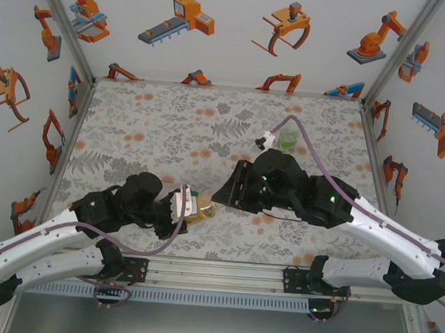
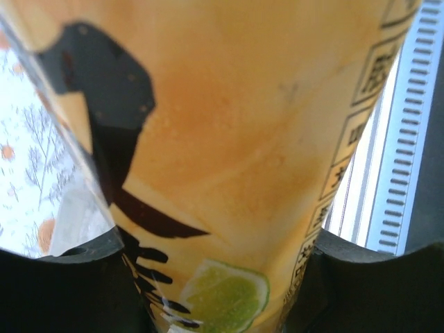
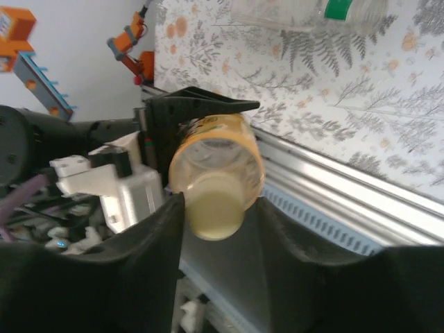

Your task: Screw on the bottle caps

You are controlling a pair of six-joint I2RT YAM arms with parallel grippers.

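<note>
The amber bottle (image 2: 243,152) is a close blur in the left wrist view, its top and bottom cut off by the edges. The right wrist view crops a clear bottle (image 3: 298,14), lying on the counter (image 3: 361,111), at the top edge. From above, the right tool (image 1: 220,195) has its fingertips in view, reaching left to the bottle's cap.

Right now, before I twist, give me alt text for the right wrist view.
An amber-yellow plastic bottle, clamped by the left gripper, points its pale yellowish round cap at the camera. The cap sits between the fingers of the right gripper, with a slight gap on one side. Behind, a clear plastic bottle is on the floral table.
</note>
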